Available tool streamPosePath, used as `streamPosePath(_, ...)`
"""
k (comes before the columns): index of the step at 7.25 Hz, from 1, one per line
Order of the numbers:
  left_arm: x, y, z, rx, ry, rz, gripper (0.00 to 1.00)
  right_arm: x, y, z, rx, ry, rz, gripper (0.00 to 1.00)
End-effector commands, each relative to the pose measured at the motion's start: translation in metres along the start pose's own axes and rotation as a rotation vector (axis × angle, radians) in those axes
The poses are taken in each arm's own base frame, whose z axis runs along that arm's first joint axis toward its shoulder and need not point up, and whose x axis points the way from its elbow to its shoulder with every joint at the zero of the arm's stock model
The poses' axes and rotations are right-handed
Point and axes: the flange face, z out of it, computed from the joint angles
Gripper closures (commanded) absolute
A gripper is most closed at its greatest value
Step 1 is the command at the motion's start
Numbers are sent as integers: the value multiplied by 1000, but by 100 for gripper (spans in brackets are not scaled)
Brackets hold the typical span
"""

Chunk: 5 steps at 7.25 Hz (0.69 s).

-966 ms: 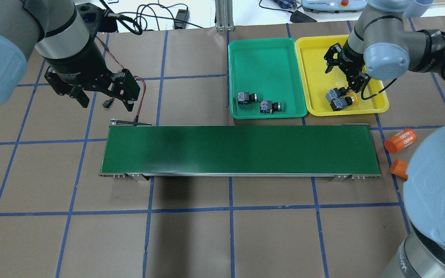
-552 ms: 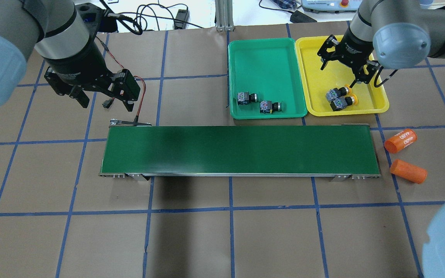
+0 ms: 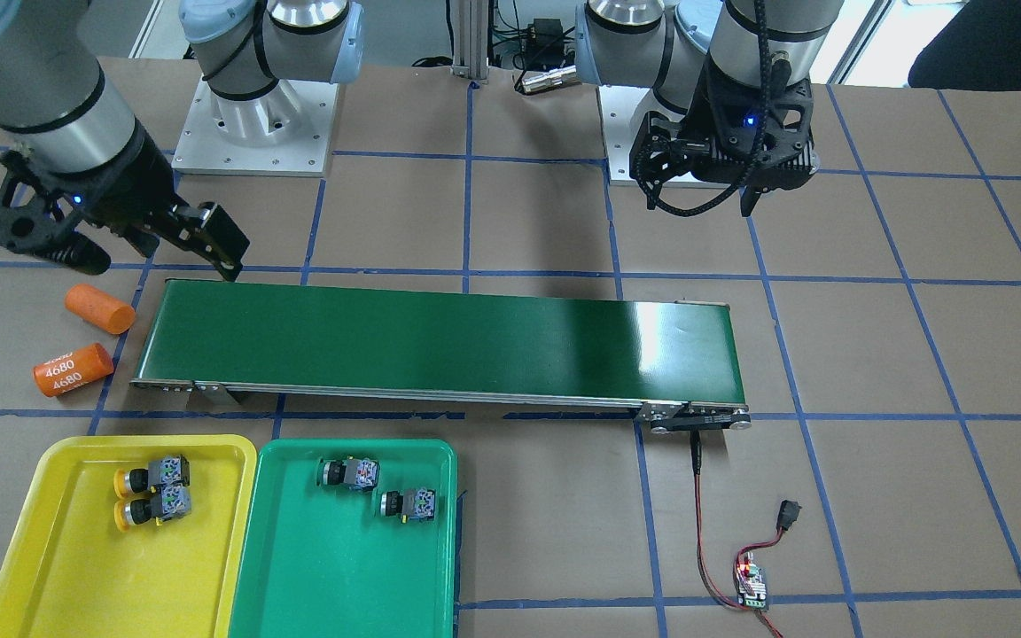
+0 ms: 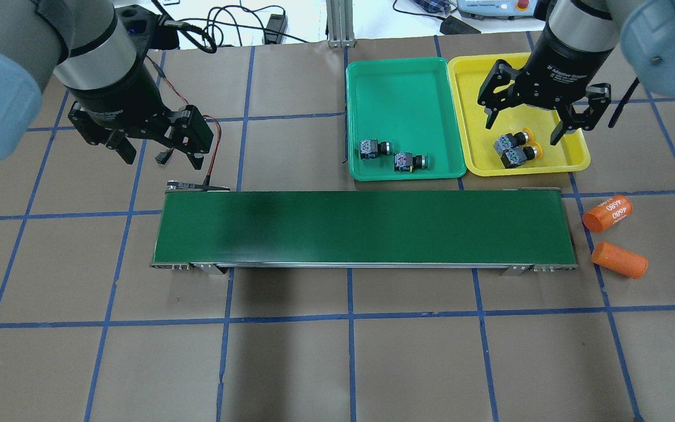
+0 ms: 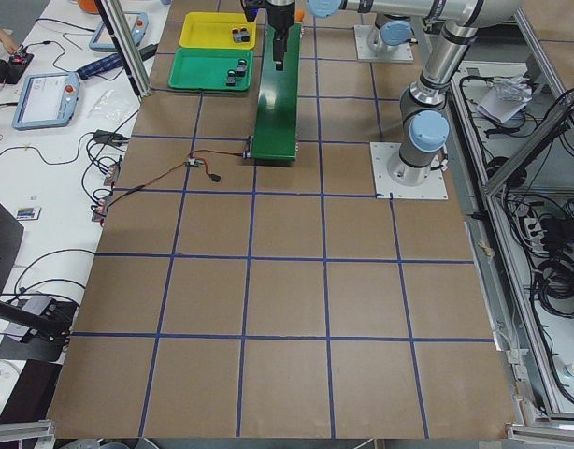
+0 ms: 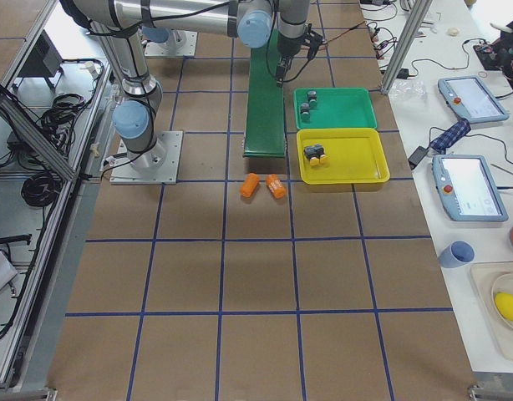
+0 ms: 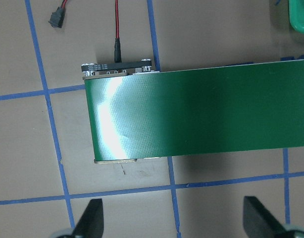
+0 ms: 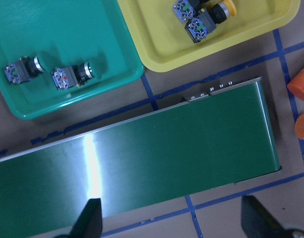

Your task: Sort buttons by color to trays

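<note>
Right gripper (image 4: 522, 132): hung above the right part of the conveyor belt, its fingers spread wide with nothing between them; the right wrist view showed both tips well apart over the belt and trays.
Left gripper (image 4: 163, 159): hung above the left end of the conveyor belt, jaws wide apart and empty; the left wrist view showed only the belt's left end between the tips.
Yellow tray (image 4: 575, 157): lay on the table beyond the right end of the belt, at the right of the pair.
Green tray (image 4: 402, 82): lay just beside the yellow tray, on its left, long edges parallel.
Yellow buttons (image 4: 512, 142) (image 4: 519, 156): both lay on their sides in the near part of the yellow tray, bodies touching, caps toward the right.
Green buttons (image 4: 372, 148) (image 4: 409, 162): both lay on their sides in the near part of the green tray, a little apart, caps toward the right.
Conveyor belt (image 4: 361, 227): ran left to right across the table, nearer than the trays, its dark-green surface bare.
Orange cylinders (image 4: 607, 213) (image 4: 619, 259): lay on the table just off the belt's right end, one printed "4680".
Red-and-black cable (image 4: 213, 149): led from the belt's far left corner.
</note>
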Motion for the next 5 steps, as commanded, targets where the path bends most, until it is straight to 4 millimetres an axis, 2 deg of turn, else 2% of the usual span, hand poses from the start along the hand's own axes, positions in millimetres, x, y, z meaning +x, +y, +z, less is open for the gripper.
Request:
streamPosePath(1,0,1,-1,2,0,0,0,9,39,-20,-4,14,-137,0)
streamPosePath(2,0,1,-1,2,0,0,0,12,46,-12,-12,31,-170,0)
streamPosePath(5,0,0,0,-1,2,0,0,18,46,-10,-4,70,-167,0)
